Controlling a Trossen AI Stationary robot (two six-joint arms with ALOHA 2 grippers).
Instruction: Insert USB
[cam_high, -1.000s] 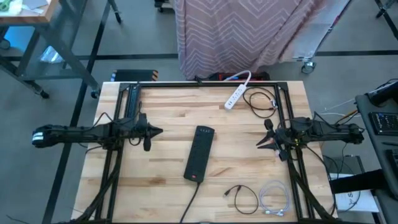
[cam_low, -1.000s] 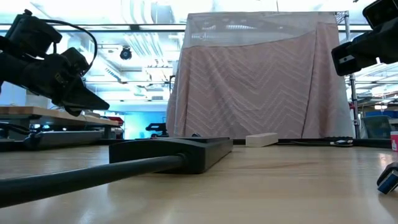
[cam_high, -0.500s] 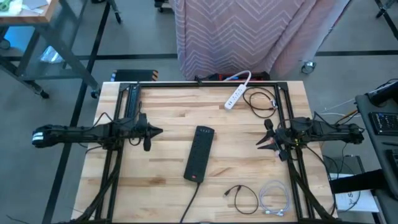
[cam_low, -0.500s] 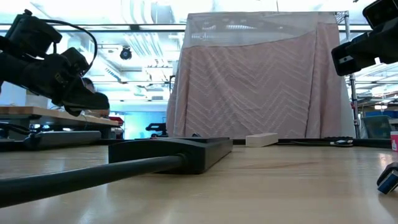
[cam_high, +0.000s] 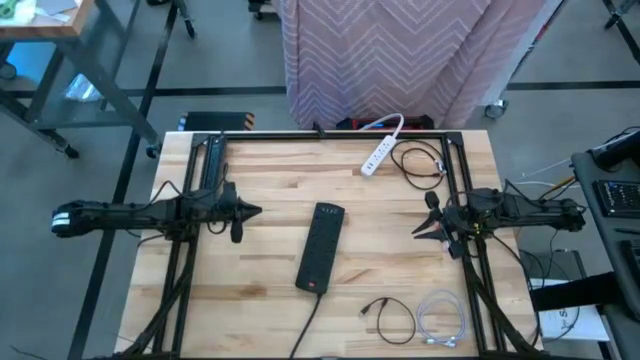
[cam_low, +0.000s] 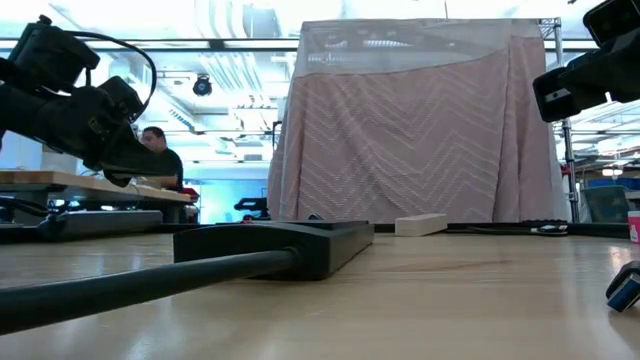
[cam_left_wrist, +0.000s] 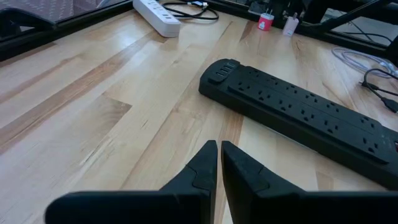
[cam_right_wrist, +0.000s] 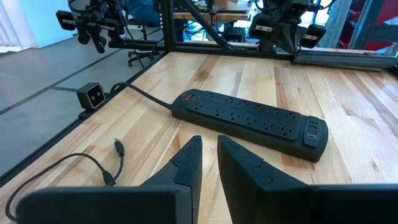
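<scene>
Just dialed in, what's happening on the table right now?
Nothing is being handled yet. The left gripper hangs over the table's left side with jaws shut and empty. The right gripper hangs over the right side, jaws nearly together, also empty. The black power strip lies between them. The black USB cable lies untouched near the front edge, beside a coiled white cable.

two power strips (cam_high: 320, 248), one black, one white (cam_high: 377, 154), three loose cables (cam_high: 388, 316), two arms (cam_high: 150, 214)

Both arms were dark, slender, jointed – the left arm (cam_high: 150, 214) bore a white band near its base; black cables trailed alongside.
</scene>
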